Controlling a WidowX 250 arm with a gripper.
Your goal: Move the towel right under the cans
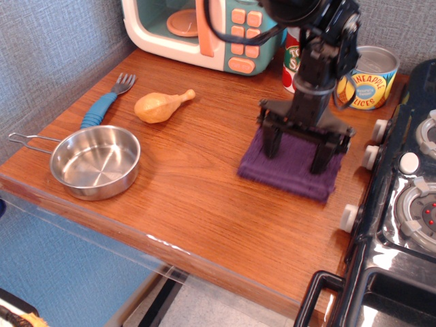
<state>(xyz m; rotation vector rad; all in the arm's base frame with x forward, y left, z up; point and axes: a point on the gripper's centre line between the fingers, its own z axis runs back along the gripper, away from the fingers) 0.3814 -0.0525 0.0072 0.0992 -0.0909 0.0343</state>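
Note:
The dark purple towel (287, 175) lies flat on the wooden counter (191, 197), right of centre, in front of the cans. My gripper (296, 151) points straight down with its two fingers spread wide, and both tips press on the towel's top. The yellow and teal pineapple can (371, 78) stands at the back right, just behind the towel. The red tomato can (291, 60) stands to its left, mostly hidden by my arm.
A toy microwave (197, 27) stands at the back. A toy chicken drumstick (160, 105), a blue-handled fork (102, 105) and a steel pan (95, 161) lie on the left. A black toy stove (402, 225) with white knobs borders the right edge.

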